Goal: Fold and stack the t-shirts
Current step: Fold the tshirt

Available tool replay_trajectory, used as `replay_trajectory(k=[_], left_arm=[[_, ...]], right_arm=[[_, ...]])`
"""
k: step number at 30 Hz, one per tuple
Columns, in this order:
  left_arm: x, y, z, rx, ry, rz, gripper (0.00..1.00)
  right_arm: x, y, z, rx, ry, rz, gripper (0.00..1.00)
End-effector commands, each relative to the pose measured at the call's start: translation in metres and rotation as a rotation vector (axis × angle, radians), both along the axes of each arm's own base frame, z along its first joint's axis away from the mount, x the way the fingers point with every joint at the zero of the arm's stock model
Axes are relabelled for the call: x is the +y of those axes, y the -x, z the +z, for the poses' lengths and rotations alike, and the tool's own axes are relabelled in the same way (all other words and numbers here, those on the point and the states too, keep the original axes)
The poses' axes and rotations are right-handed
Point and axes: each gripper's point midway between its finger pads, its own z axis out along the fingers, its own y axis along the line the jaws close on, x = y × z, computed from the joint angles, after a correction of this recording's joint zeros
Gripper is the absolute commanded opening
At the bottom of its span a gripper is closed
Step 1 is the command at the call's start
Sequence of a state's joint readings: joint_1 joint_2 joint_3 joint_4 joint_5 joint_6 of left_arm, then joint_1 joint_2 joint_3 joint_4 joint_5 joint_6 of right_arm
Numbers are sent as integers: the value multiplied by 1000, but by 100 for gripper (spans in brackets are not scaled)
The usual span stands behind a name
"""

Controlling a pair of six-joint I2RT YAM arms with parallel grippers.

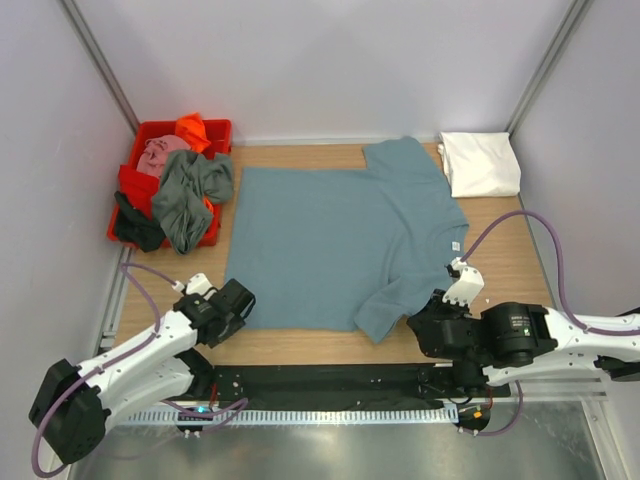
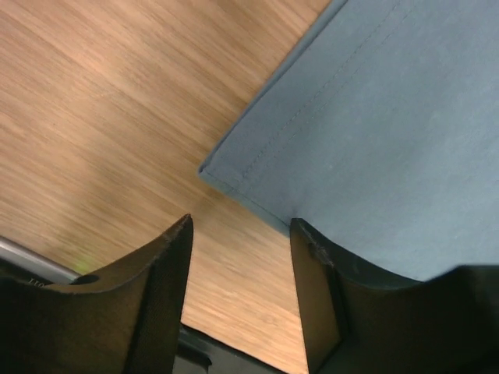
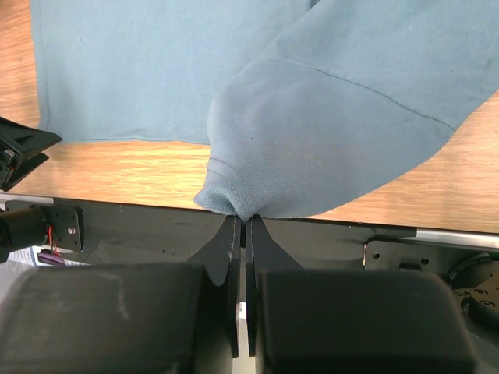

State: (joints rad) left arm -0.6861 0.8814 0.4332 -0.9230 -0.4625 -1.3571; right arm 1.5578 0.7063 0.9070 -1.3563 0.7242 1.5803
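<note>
Wooden table point(image 1: 290, 345): right end effector point(image 3: 240, 220) pinches teal t-shirt point(image 1: 330, 240) sleeve, wrist-view only; left end effector point(image 2: 242, 226) parted, empty.

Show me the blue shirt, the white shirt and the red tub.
blue shirt point(image 1: 330, 240): top view, its chest.
white shirt point(image 1: 480, 163): top view, its folded middle.
red tub point(image 1: 217, 129): top view, its far rim.

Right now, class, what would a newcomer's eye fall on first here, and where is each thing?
A teal-blue t-shirt lies spread across the middle of the table, its near sleeve pinched in the right gripper. At the far left a red tub brims with crumpled shirts; a folded white t-shirt sits at the far right corner.
</note>
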Motion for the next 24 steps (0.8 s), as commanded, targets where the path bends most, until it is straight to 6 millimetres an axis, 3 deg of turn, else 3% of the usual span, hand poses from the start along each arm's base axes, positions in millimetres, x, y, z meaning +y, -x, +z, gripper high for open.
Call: replay_trajectory(k=[1, 4, 8, 9, 10, 12, 18, 21, 22, 24], left_arm=[[1, -22, 9, -111, -17, 34, 49], [2, -28, 10, -130, -37, 25, 40], [3, -36, 13, -142, -79, 8, 36], [2, -39, 16, -148, -83, 7, 31], [2, -40, 17, -152, -87, -2, 12], [0, -45, 22, -164, -89, -15, 0], [3, -47, 56, -206, -98, -49, 0], [-1, -51, 72, -247, -63, -58, 0], [-3, -52, 75, -253, -52, -65, 0], [-6, -53, 80, -253, -44, -77, 0]], right_arm=[[-33, -9, -3, -52, 121, -31, 1], [-34, -9, -7, -49, 135, -33, 1], [-32, -10, -8, -60, 170, -28, 1], [-31, -11, -7, -65, 185, -25, 1], [-30, -12, -7, -75, 199, -17, 1], [-29, -13, -5, -85, 216, -12, 1], [-11, -20, -5, -126, 400, 75, 1], [6, -38, -19, -55, 536, 149, 1], [8, -54, -22, -27, 519, 96, 1], [3, -61, -26, 2, 531, 98, 1]])
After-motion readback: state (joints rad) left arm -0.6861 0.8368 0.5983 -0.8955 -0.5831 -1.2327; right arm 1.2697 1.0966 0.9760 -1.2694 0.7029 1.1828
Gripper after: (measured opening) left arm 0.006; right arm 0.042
